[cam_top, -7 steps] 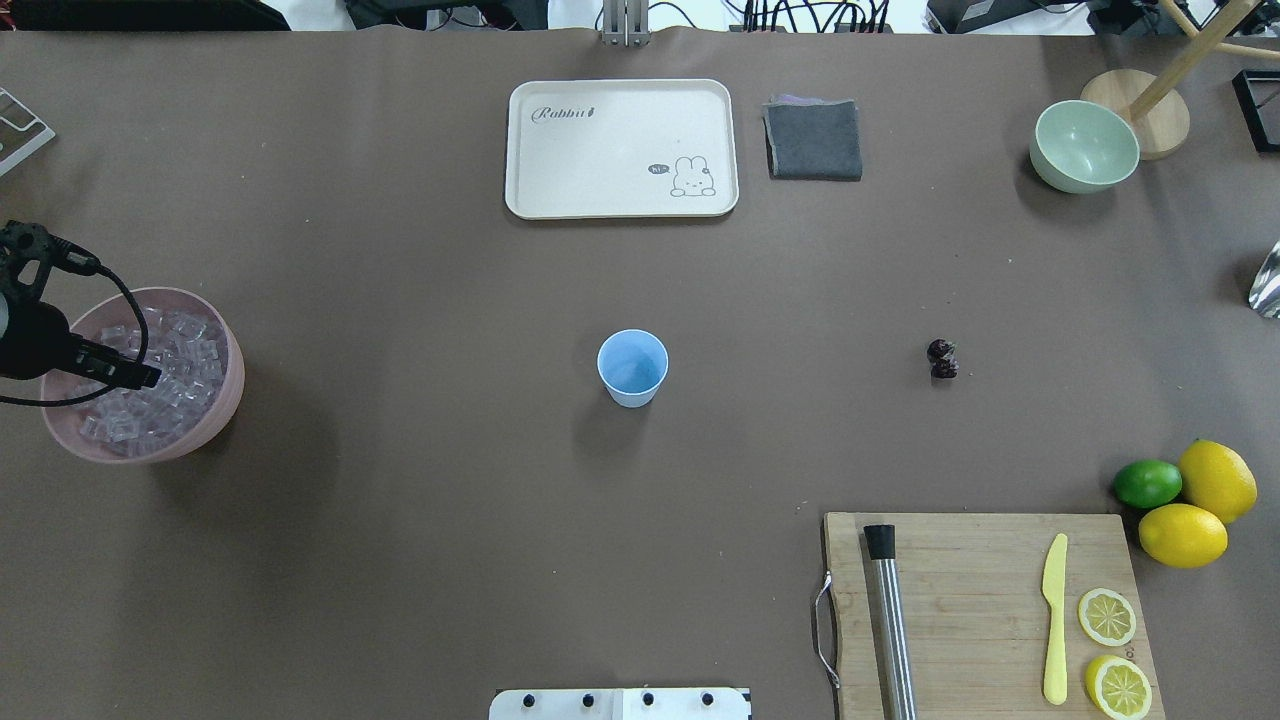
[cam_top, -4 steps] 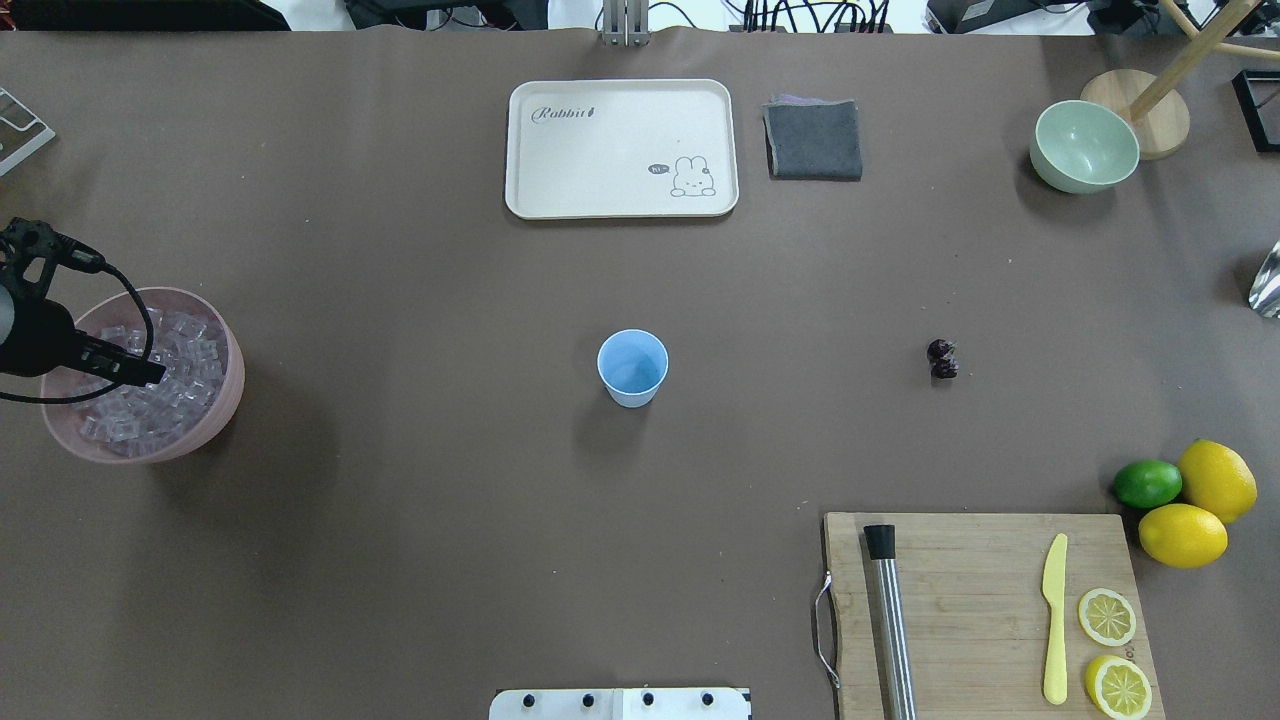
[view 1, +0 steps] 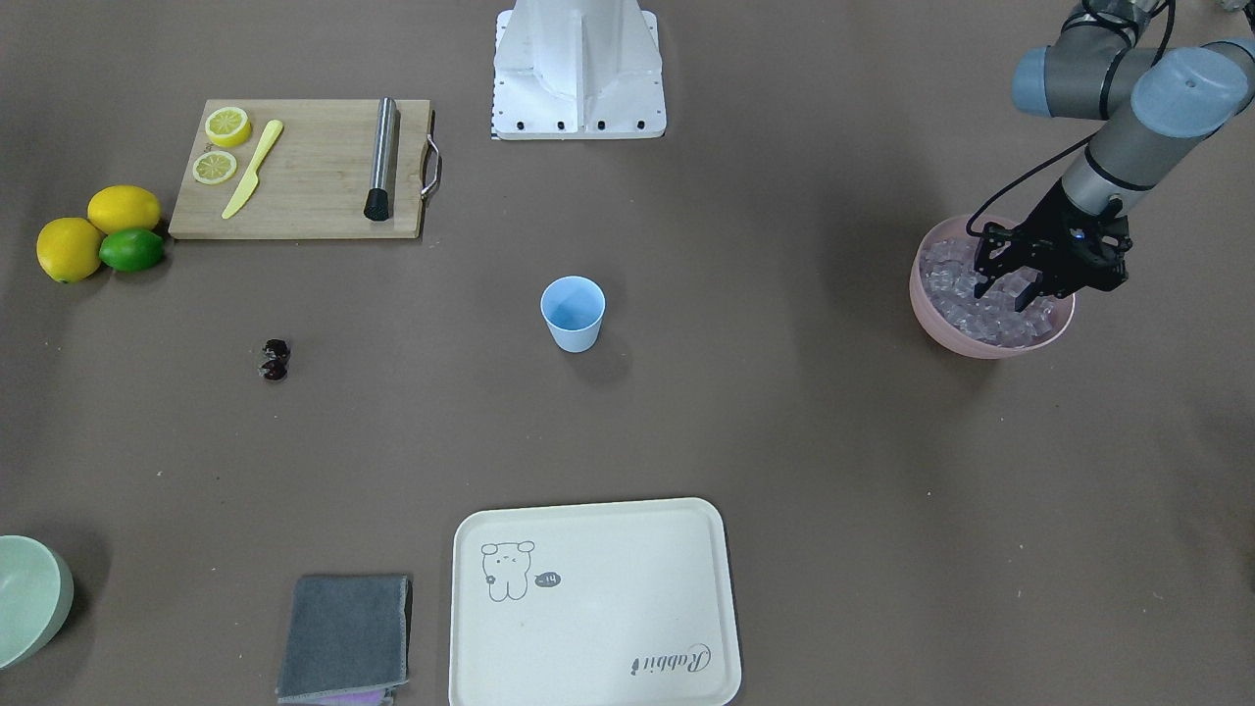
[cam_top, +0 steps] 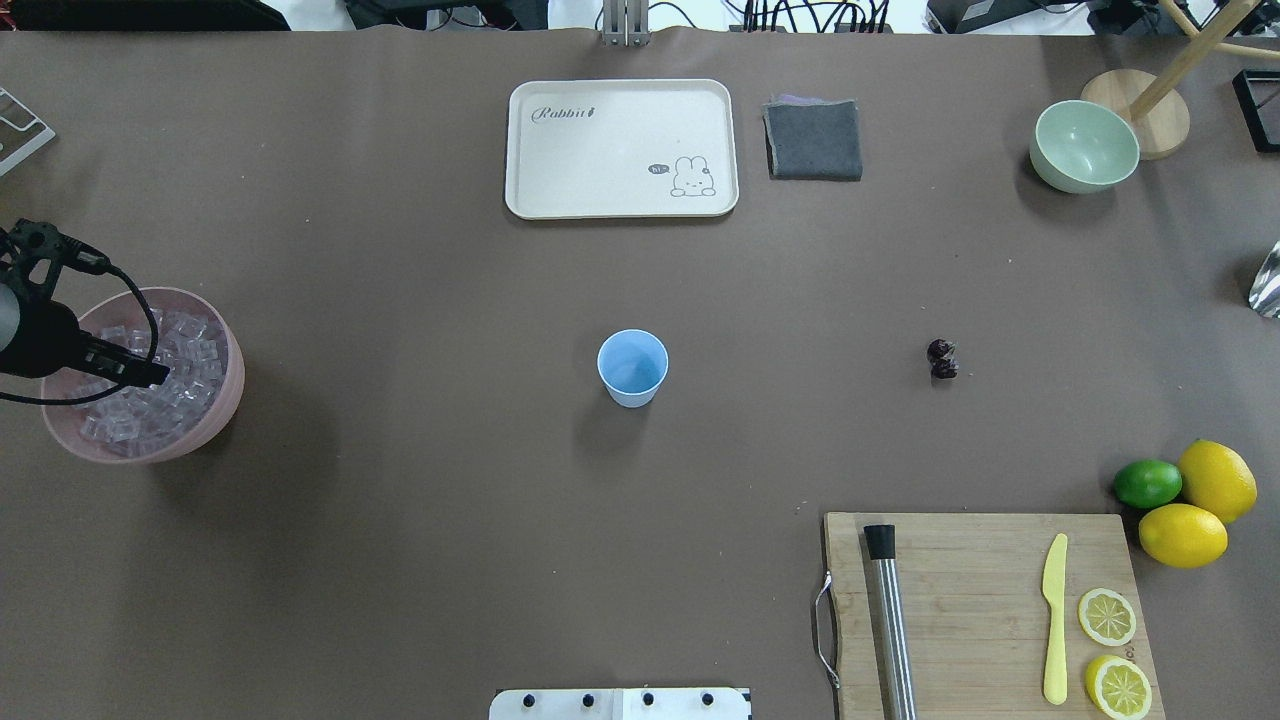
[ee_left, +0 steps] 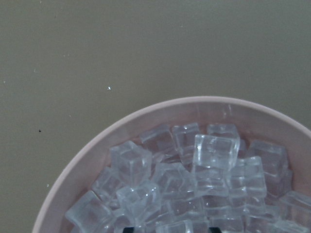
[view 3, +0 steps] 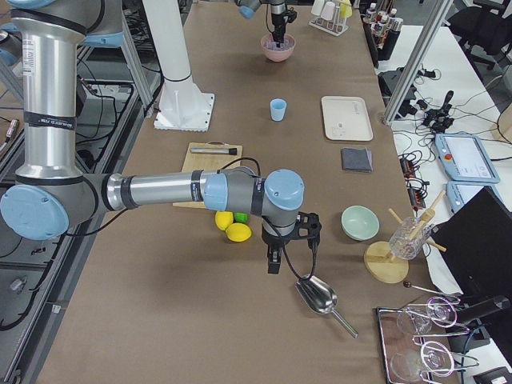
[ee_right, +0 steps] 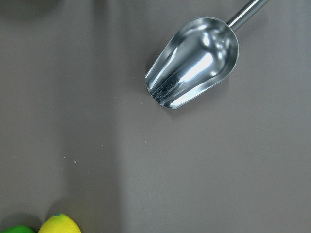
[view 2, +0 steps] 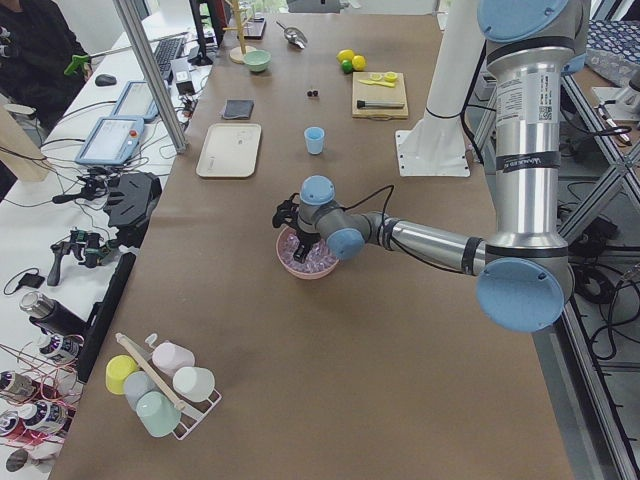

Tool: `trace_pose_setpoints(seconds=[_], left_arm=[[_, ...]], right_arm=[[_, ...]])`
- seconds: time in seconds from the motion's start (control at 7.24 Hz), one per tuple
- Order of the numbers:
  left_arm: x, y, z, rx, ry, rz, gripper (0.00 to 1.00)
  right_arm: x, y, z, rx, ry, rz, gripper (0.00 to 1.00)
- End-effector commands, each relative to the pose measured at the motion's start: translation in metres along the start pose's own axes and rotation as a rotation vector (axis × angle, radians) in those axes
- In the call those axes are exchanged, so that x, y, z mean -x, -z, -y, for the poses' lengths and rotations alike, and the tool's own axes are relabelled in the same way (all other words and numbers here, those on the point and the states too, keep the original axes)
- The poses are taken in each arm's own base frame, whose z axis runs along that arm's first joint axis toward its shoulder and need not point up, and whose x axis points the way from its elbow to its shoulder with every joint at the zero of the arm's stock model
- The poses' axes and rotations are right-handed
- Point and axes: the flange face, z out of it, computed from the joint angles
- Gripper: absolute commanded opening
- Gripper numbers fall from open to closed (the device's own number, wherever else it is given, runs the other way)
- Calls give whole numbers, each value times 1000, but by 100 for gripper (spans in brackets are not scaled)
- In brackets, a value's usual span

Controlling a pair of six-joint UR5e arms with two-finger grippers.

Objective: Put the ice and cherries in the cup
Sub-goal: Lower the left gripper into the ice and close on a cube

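Currently left gripper (view 1: pixel 1004 292) hangs jaws apart over the ice (ee_left: pixel 214 150) heaped in the pink bowl (view 1: pixel 966 345); cubes look hard, light, slick, so pinch one top cube across flat faces.

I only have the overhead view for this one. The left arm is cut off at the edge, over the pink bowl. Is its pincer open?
Observer: Yes. In the front-facing view the left pincer stands open, fingertips at the ice in the pink bowl.
Operator: And the right arm? I see none of it.
Observer: The exterior right view shows the right pincer hanging above the table near the lemons; it is open.
Operator: Anything beneath it?
Observer: Its wrist camera shows an empty metal scoop lying there.
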Motion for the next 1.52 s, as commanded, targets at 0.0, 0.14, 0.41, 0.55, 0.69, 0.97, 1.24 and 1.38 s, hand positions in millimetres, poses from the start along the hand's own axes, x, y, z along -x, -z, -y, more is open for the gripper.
trace_pose_setpoints(seconds=[0.0,0.14,0.41,0.55,0.69,0.97,1.24,1.38], left_arm=[[1,-4,-5,12,-1,2,58],[1,-4,-5,12,-1,2,58],[3,-7,-5,17,2,5,58],[3,-7,-4,15,-1,4,58],[2,-7,-4,15,-2,3,50],[1,-7,-1,13,-2,2,10],[-1,-6,-1,13,-8,0,0],[-3,-4,1,7,-12,-4,0]], right_arm=[[0,0,0,0,0,0,100],[1,1,1,-2,2,0,100],[3,3,1,-6,6,-2,100],[4,4,2,-9,8,0,100],[5,5,3,-11,10,-2,100],[5,6,5,-13,12,-2,100],[7,8,5,-17,-12,-2,100],[6,7,5,-16,-15,-2,100]])
